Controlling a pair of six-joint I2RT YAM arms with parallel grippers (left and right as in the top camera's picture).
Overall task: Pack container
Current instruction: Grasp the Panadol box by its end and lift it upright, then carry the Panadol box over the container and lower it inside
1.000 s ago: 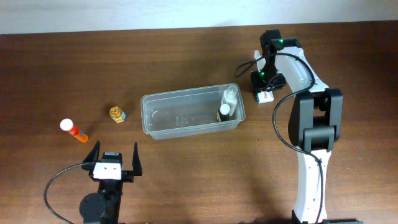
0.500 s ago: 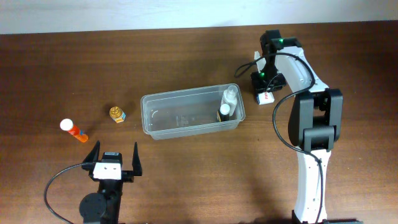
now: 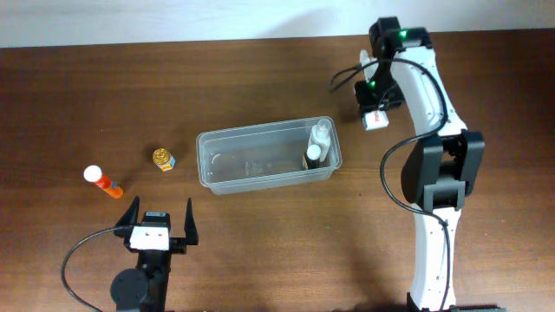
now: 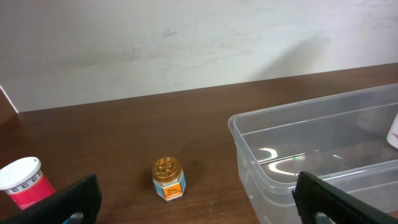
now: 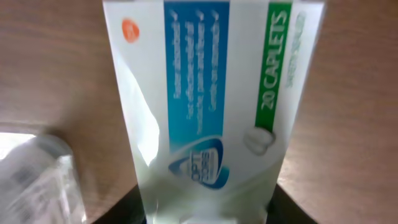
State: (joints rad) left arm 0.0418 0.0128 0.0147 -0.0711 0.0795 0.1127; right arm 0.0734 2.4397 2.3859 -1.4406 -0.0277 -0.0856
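The clear container lies mid-table with two small white-capped bottles standing at its right end. It also shows in the left wrist view and as a blurred corner in the right wrist view. My right gripper is shut on a white caplet box, held above the table to the right of and beyond the container. In the right wrist view the box fills the frame between the jaws of the gripper. My left gripper is open and empty near the front edge, as the left wrist view confirms.
A small gold-lidded jar stands left of the container, also in the left wrist view. An orange bottle with a white cap lies further left, partly seen in the left wrist view. A pale wall runs along the far table edge.
My right gripper has risen and moved toward the far edge with the white box in it, lifting the box off the table. The left arm has not moved.
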